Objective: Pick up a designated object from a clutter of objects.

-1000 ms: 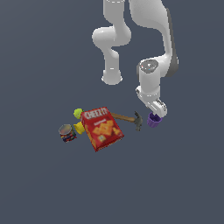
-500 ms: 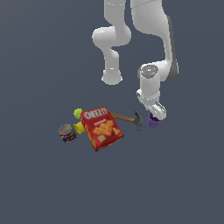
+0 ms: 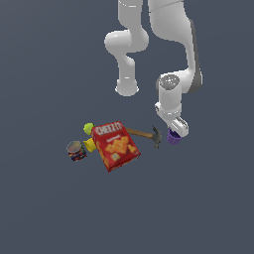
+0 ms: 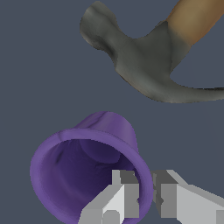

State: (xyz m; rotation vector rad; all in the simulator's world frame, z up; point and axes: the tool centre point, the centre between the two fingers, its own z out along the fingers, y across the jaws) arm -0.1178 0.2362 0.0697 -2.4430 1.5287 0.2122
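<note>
Arm (image 3: 171, 30): glossy white rounded links, dark grey band along one side of the joint housing. Gripper (image 4: 146, 192): blocky light grey fingers (image 4: 120, 199), darker grey pads.

The cup (image 4: 87, 170) is coloured purple throughout. A dark grey head and a tan wooden handle are shown on the hammer (image 4: 148, 65). The Cheez-It box (image 3: 115, 145) is printed red with orange crackers. The ball (image 3: 88, 128) is yellow-green, the can (image 3: 75, 150) multicoloured, the claw (image 4: 144, 197) grey and white.
</note>
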